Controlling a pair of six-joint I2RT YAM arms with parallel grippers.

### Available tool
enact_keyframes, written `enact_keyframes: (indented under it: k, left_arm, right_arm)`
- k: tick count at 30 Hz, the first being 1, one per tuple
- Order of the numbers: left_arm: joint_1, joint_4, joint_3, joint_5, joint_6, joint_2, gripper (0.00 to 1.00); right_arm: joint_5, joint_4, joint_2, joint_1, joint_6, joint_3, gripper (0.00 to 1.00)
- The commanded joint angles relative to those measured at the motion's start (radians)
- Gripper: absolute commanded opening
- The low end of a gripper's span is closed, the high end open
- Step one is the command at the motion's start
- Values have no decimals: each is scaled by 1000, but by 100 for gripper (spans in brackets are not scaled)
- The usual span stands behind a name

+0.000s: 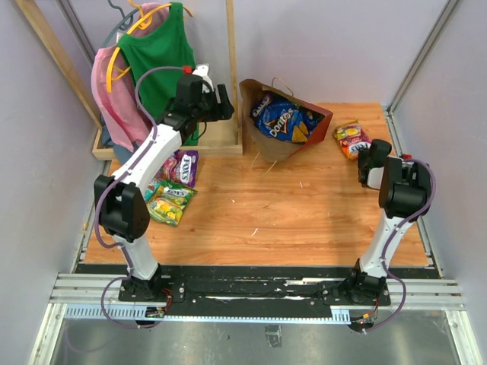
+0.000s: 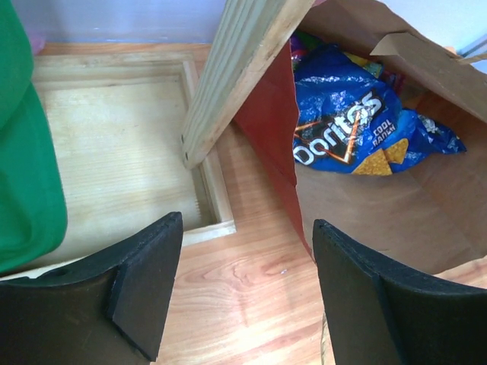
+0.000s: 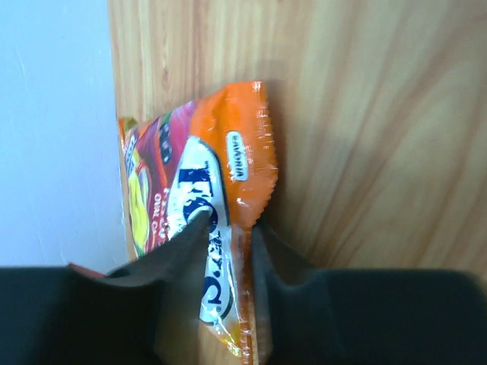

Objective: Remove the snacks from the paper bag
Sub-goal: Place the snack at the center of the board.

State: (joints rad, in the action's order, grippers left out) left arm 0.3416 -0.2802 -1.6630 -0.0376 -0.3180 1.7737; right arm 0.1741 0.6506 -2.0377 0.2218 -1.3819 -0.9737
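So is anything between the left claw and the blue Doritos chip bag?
Yes: the red paper bag's side wall stands between the open left gripper and the blue Doritos chip bag, with a pale wooden post beside it.

You'll see the Doritos bag (image 2: 342, 129) is blue with white lettering and orange chips; the paper bag (image 2: 270, 137) red outside, kraft brown inside; the orange packet (image 3: 213, 167) carries a white, purple and yellow panel.

The wooden table (image 1: 289, 213) carries the paper bag (image 1: 268, 148), lying on its side just right of the left claw (image 1: 224, 103), and the rack base (image 1: 221, 141) just left of it. The orange packet (image 1: 351, 140) lies flat, its edge between the fingers of the right claw (image 1: 365, 158). A purple packet (image 1: 183, 167) and green-yellow packets (image 1: 169, 205) lie to the left of the left claw.
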Motion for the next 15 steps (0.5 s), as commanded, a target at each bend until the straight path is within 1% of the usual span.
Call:
enact_keyframes:
  k: [1, 2, 3, 5, 8, 9, 12, 15]
  left_arm:
    - [39, -10, -59, 29, 29, 36, 73]
    - [56, -18, -71, 38, 36, 46, 73]
    - [74, -28, -88, 51, 48, 55, 73]
    - [123, -48, -119, 97, 102, 71, 73]
    - [205, -80, -166, 205, 180, 105, 74]
    - [224, -91, -185, 223, 197, 121, 74]
    - [256, -125, -247, 200, 215, 181, 73]
    - [276, -169, -331, 189, 215, 245, 70]
  right_arm:
    - [-11, 90, 4, -39, -11, 20, 43]
    - [-14, 105, 16, -45, -23, 45, 53]
    - [-13, 120, 33, -51, -35, 70, 61]
    - [0, 120, 82, -66, -47, 127, 74]
    - [10, 119, 171, -78, -43, 198, 96]
    - [4, 123, 196, -81, -40, 229, 100]
    - [-7, 118, 284, -90, -37, 296, 99]
    - [6, 61, 392, -99, -22, 353, 99]
